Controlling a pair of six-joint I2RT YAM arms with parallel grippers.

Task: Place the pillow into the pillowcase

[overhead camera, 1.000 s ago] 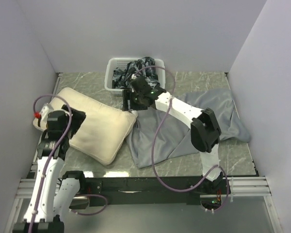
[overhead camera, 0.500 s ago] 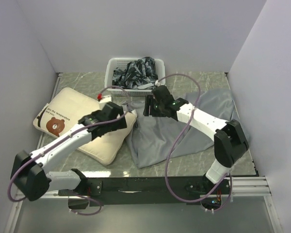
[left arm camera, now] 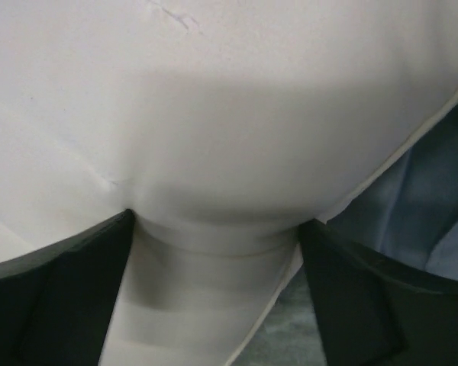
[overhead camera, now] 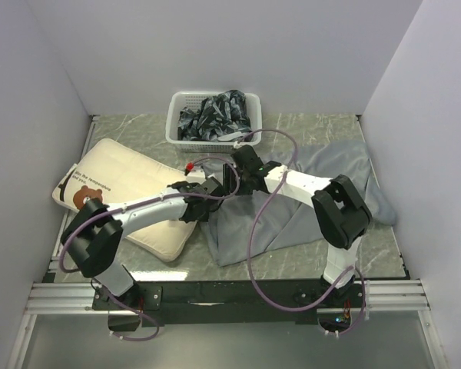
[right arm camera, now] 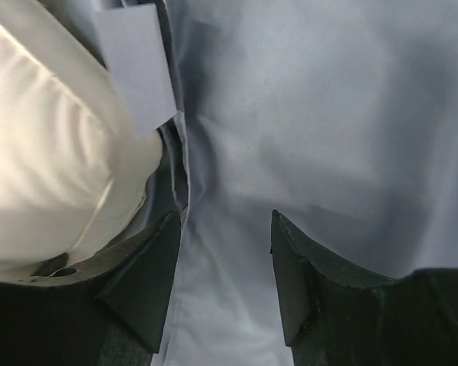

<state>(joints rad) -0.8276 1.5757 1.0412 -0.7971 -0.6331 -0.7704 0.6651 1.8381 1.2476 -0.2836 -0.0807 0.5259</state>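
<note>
Both arms have swung inward: the left gripper [left arm camera: 215, 221], jaws apart, straddles the pillow [overhead camera: 131, 181] edge; the right gripper [right arm camera: 224, 216], jaws apart, hangs over the pillowcase [overhead camera: 292, 219] beside it on the desk [overhead camera: 307, 127].

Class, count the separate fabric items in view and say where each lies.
3: pillow left, pillowcase right, patterned cloth in the far basket; more may hide beneath.

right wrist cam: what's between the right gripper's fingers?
Only grey pillowcase fabric lies between the right gripper's open fingers, seen in the right wrist view; the pillow and tag sit to one side.
</note>
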